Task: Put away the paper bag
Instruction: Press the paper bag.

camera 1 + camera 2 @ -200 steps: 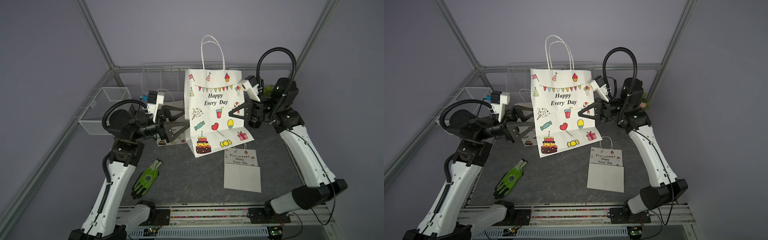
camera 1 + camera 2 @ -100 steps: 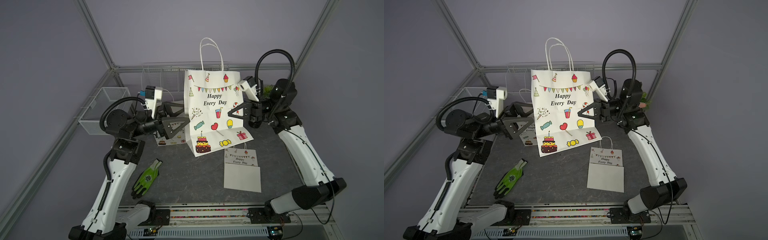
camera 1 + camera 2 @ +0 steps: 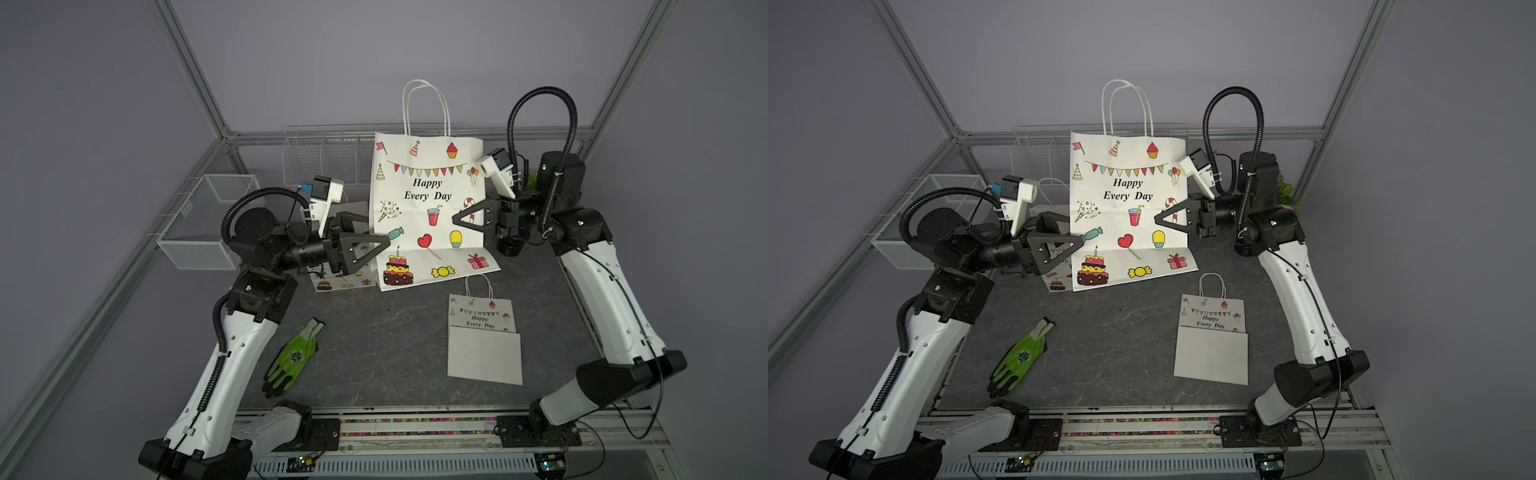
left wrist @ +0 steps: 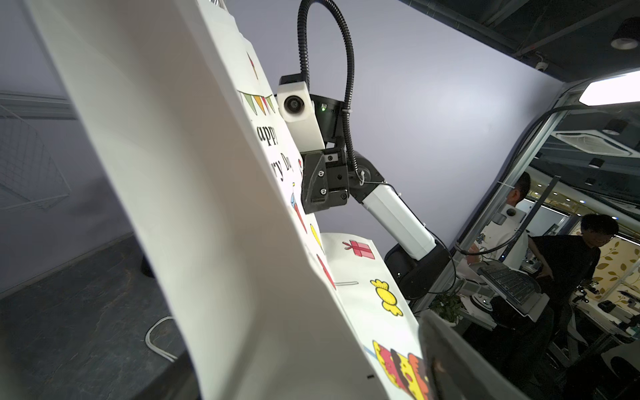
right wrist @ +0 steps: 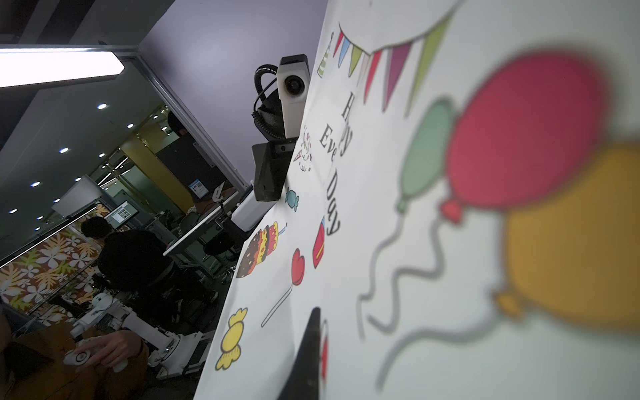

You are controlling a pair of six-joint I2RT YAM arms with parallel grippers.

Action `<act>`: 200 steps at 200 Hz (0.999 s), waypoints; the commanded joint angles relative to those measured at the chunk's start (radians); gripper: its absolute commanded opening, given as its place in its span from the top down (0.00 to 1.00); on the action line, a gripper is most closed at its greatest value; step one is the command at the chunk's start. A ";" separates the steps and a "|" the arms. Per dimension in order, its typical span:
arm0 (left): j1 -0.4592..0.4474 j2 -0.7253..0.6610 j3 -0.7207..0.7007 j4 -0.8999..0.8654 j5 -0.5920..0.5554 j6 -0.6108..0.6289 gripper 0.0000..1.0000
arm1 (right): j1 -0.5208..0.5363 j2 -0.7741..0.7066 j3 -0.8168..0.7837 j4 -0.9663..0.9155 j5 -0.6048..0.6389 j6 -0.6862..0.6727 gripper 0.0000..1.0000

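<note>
The large white paper bag point(image 3: 428, 208) point(image 3: 1127, 208), printed "Happy Every Day", is held upright in the air above the table with its handles up. My right gripper point(image 3: 456, 218) point(image 3: 1157, 218) is shut on the bag's right edge; in the right wrist view one dark finger point(image 5: 308, 356) lies against the printed face point(image 5: 415, 207). My left gripper point(image 3: 376, 235) point(image 3: 1073, 232) is open, with one finger in front of the bag's left edge and one behind it. In the left wrist view the bag's side panel point(image 4: 207, 207) fills the space beside the finger point(image 4: 460, 363).
A small matching bag point(image 3: 482, 336) lies flat at the front right. Another small bag point(image 3: 340, 280) lies under my left gripper. A green glove point(image 3: 293, 359) lies at the front left. A wire basket point(image 3: 199, 224) hangs at the left and a wire rack point(image 3: 324, 158) at the back.
My left gripper has moved right until its jaws straddle the bag's left edge, and they have narrowed a little. The right gripper and the bag have shifted and turned a little.
</note>
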 commanded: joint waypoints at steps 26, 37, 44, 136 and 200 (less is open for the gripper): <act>-0.008 0.030 -0.018 -0.052 -0.002 0.037 0.48 | 0.020 0.037 0.010 -0.235 0.142 -0.199 0.93; -0.008 0.035 -0.020 -0.053 -0.002 0.038 0.52 | 0.026 0.037 0.010 -0.261 0.153 -0.221 0.93; -0.007 0.036 -0.020 -0.056 -0.002 0.041 0.55 | 0.027 0.036 0.009 -0.275 0.161 -0.235 0.93; -0.009 0.060 -0.042 -0.110 -0.011 0.092 1.00 | 0.028 -0.070 -0.093 -0.144 0.204 -0.170 0.77; -0.007 0.068 -0.059 -0.071 0.014 0.045 1.00 | 0.026 -0.202 -0.341 0.051 0.105 -0.097 0.40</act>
